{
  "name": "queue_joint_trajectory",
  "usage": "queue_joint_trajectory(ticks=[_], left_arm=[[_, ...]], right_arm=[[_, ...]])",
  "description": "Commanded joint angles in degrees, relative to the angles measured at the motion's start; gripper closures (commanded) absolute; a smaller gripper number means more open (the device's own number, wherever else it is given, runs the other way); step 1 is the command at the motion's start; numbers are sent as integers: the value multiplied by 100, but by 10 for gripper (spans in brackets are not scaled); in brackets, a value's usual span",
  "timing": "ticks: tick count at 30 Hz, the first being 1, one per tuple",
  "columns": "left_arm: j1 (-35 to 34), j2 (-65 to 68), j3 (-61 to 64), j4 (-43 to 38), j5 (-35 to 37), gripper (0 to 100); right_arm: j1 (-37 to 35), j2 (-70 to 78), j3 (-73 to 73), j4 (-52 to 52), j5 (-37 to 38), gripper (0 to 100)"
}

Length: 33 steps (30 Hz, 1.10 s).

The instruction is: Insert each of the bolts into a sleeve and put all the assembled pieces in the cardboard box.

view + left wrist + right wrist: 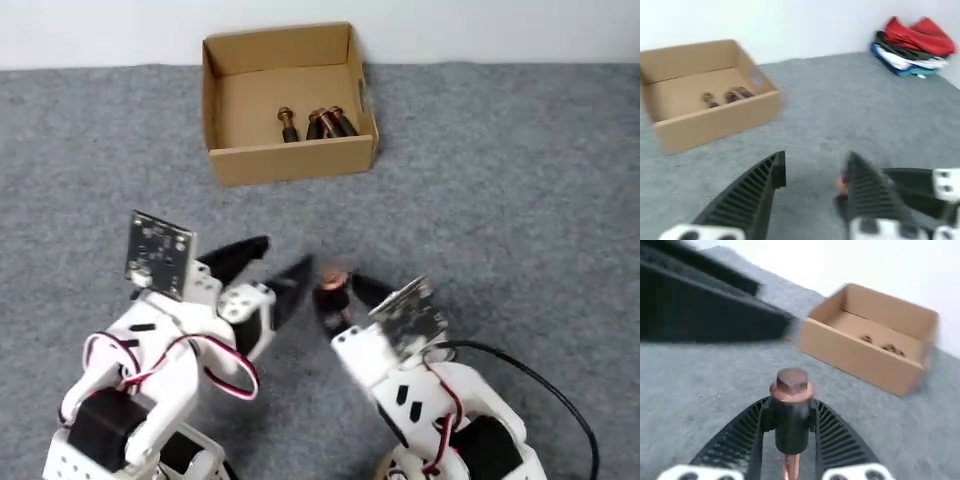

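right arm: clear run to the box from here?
Probably yes. Bare carpet lies between the right hand, shut on its piece, and the open-topped box. The left hand sits open close beside that line, so clearance there looks tight.

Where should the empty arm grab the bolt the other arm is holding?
Probably the bolt by its head, which stands free above the right end effector clamping the sleeve. The open left end effector faces it, so it could come in level from the left, closing across the head's flat sides.
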Motion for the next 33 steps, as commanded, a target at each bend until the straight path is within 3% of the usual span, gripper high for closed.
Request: queue_joint_trajectory(ticks=[1,8,13,21,24,33], left_arm=[[-695,-70,-110,26,-79,997],[-1899,-70,1578,-220,-88,996],[-2400,-70,3134,-1477,-237,996],[-2444,-932,4699,-3165,-844,996],[-2435,-1714,5174,-3156,-976,996],[-2418,-3068,5130,-1829,-958,995]], right_arm=[[725,75,-79,127,-492,991],[1174,1332,-1029,400,-1538,991],[1174,2932,-2171,347,-2119,991],[1191,5332,-4149,-198,-2101,991],[1191,6185,-4853,-435,-1960,991],[1455,8989,-7560,-875,-1732,991]])
